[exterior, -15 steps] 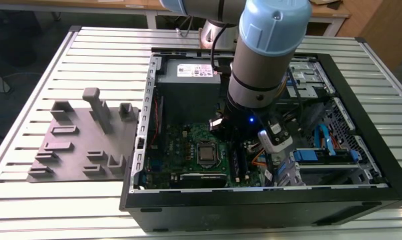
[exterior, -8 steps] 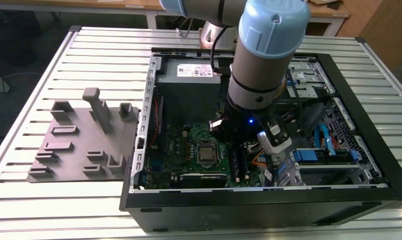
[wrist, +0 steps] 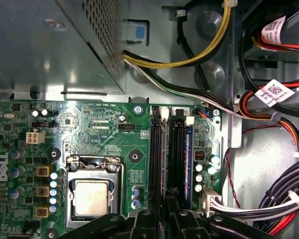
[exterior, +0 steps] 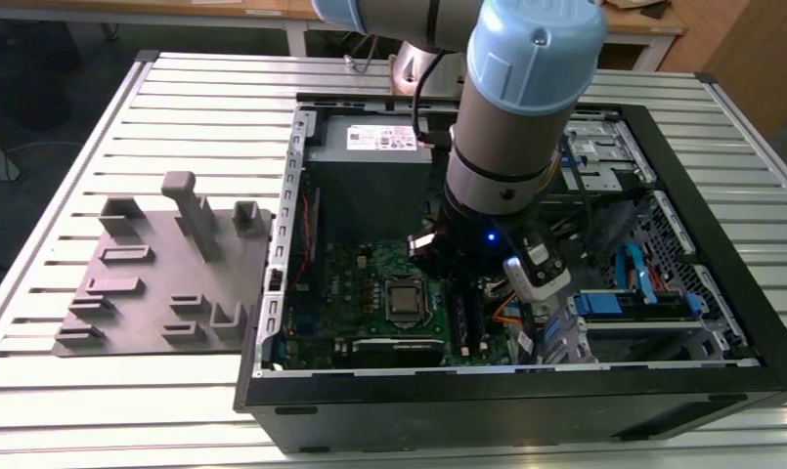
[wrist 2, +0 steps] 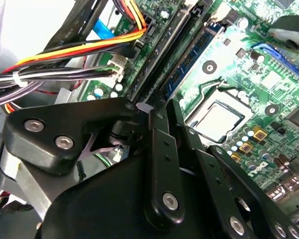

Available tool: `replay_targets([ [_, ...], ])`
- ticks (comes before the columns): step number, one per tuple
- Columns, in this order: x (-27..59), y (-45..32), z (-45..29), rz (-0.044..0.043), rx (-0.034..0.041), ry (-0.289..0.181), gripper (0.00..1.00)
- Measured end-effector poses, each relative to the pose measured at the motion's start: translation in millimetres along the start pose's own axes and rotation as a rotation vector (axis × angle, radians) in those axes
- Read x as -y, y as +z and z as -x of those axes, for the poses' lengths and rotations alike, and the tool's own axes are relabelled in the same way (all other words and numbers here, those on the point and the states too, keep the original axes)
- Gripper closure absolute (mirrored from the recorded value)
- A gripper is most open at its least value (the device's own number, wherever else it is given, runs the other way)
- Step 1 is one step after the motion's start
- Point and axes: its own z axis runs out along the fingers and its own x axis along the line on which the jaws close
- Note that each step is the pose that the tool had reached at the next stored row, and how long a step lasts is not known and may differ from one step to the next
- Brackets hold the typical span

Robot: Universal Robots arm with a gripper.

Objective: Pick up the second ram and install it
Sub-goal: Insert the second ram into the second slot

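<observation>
The computer case [exterior: 706, 322] lay open on the slatted table [exterior: 54, 293], with the motherboard [exterior: 354, 283] flat on its floor. Taking the motherboard as landmark: the processor socket [exterior: 404, 301] sat on it near its middle, the power supply [exterior: 367, 147] stood beyond its far edge, and the memory slots [wrist: 164, 154] ran along it beside the socket. On the exterior view's left of the motherboard, outside the case, the holder block [exterior: 158, 283] rested on the table. The arm [exterior: 517, 117] reached down over the motherboard's slot side.
</observation>
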Motion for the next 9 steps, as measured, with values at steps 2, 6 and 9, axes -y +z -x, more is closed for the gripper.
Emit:
replay_targets([
  [2,0.0,-0.5,0.0,-0.0014,-0.0001,0.0,0.79],
  [6,-0.6,-15.8,0.4,-0.0026,-0.0001,0.0,0.79],
  [9,-1.2,-27.9,0.6,-0.0036,-0.0001,0.0,0.79],
])
